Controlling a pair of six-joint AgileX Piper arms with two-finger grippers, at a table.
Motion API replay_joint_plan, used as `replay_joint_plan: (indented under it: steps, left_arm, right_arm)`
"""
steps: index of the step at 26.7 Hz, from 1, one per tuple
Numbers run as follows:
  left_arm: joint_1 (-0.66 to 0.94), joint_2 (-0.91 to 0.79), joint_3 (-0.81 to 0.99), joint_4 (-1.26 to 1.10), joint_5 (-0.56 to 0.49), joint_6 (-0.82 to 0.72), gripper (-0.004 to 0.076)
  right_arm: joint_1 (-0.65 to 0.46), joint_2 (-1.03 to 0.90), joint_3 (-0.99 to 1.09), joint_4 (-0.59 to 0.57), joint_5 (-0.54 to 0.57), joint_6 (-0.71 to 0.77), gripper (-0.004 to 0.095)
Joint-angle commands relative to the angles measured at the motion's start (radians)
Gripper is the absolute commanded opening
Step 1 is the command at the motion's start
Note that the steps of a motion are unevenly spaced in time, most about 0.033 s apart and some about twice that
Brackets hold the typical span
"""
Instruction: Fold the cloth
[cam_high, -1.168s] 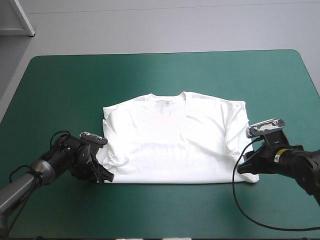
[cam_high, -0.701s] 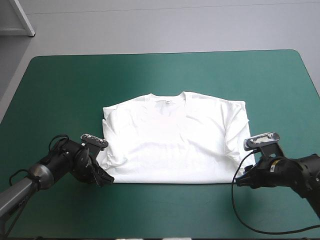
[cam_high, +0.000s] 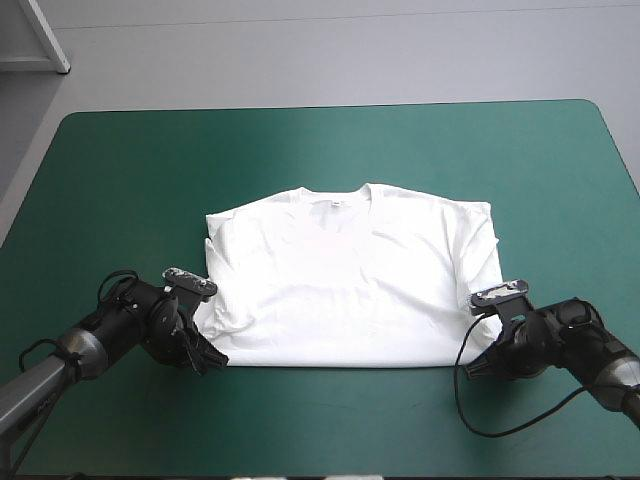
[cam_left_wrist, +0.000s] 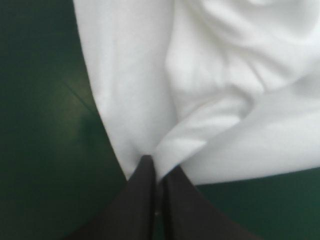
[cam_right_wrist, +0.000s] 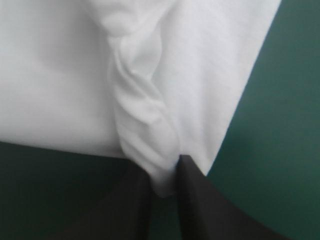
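T-shirt (cam_high: 350, 280) flat on teal-green cover (cam_high: 130, 170); left gripper (cam_high: 210, 354) pinches one of its hem corners, right gripper is closing on the other.

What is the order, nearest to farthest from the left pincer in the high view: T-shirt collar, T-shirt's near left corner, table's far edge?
1. T-shirt's near left corner, in the left pincer.
2. T-shirt collar, mid-table.
3. Table's far edge, beyond it.

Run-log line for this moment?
T-shirt: spread flat on teal-green cover | left tool: shut on T-shirt, near-left corner | right tool: closing on T-shirt, near-right corner | corners not yet lifted
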Motion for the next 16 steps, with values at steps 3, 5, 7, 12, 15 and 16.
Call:
replay_joint_plan:
  steps: [3,5,7,12,15,16]
  left_arm:
    - [-0.003,-0.022,0.006,0.026,0.026,0.002,0.0019]
    - [-0.003,-0.06,0.006,0.028,0.053,0.002,0.0019]
    - [-0.003,-0.097,0.006,0.028,0.095,0.002,0.0019]
    - [-0.003,-0.213,0.006,0.018,0.235,0.02,0.0019]
    - [-0.003,-0.297,0.003,0.025,0.279,0.029,0.0019]
    - [-0.003,-0.318,-0.005,0.025,0.279,0.029,0.0019]
  right_arm:
    - [0.002,-0.049,0.0,0.029,0.071,-0.021,-0.0018]
    - [0.002,-0.107,0.0,0.031,0.113,-0.021,-0.0017]
    - [0.002,-0.16,0.0,0.038,0.147,-0.021,-0.0017]
    - [0.002,-0.316,0.0,0.072,0.232,-0.014,-0.0017]
    - [0.002,-0.396,-0.008,0.072,0.25,-0.001,-0.0018]
    - [0.002,-0.414,-0.017,0.074,0.258,0.002,-0.0018]
